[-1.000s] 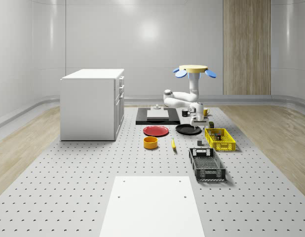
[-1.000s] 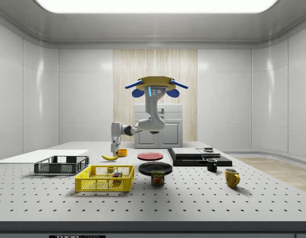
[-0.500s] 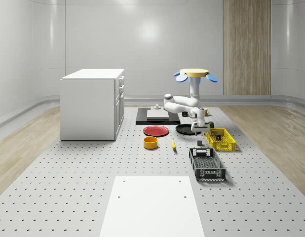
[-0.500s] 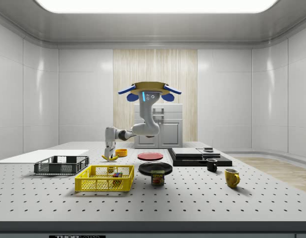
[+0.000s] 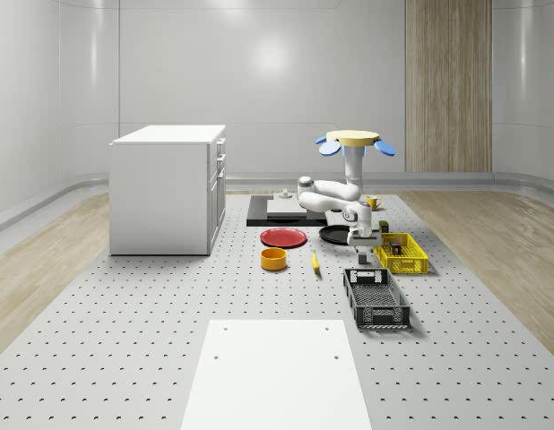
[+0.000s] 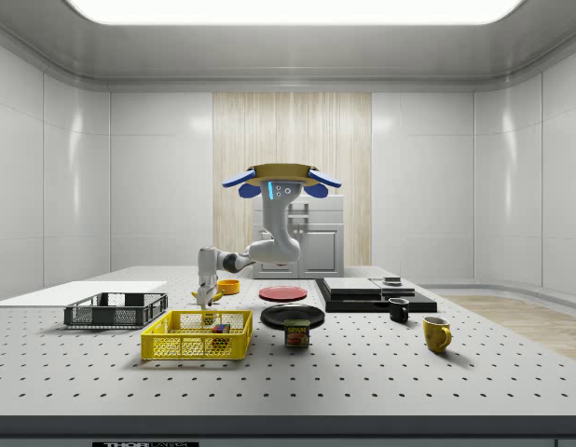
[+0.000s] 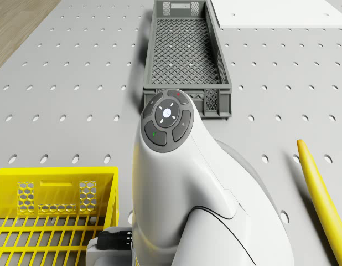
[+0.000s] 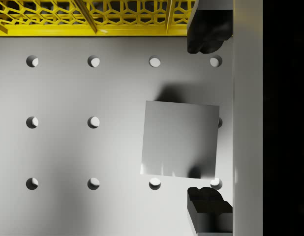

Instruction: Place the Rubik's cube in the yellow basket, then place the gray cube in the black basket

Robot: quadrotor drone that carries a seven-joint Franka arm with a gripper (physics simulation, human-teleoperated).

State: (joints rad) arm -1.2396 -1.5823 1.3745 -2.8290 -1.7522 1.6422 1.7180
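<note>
You are looking at the drone (image 5: 353, 140) hovering above the white perforated table (image 5: 151, 340), beside the yellow plastic mesh basket (image 5: 401, 253), with its white jointed arm (image 6: 260, 250) reaching down. The two-finger gripper (image 8: 209, 115) is hanging just above the tabletop, right beside that yellow basket's long side wall. Its dark fingertips (image 8: 209, 34) are standing wide apart, holding nothing.

In the wrist view, the plain gray cube (image 8: 180, 139) is lying on the table directly below the gripper, slightly turned, close to the yellow basket's wall but apart from it. One fingertip is showing at the cube's side nearer the yellow basket and the other at its far side, both a little off toward one edge of the cube.

The multicoloured Rubik's cube (image 6: 220, 329) is sitting inside the yellow basket, as the side view is showing through the mesh.

The black plastic mesh basket (image 5: 376, 296) is standing just past the gray cube, toward the front of the whole-scene view. A yellow banana (image 7: 321, 201) is lying on the table near the black basket.
</note>
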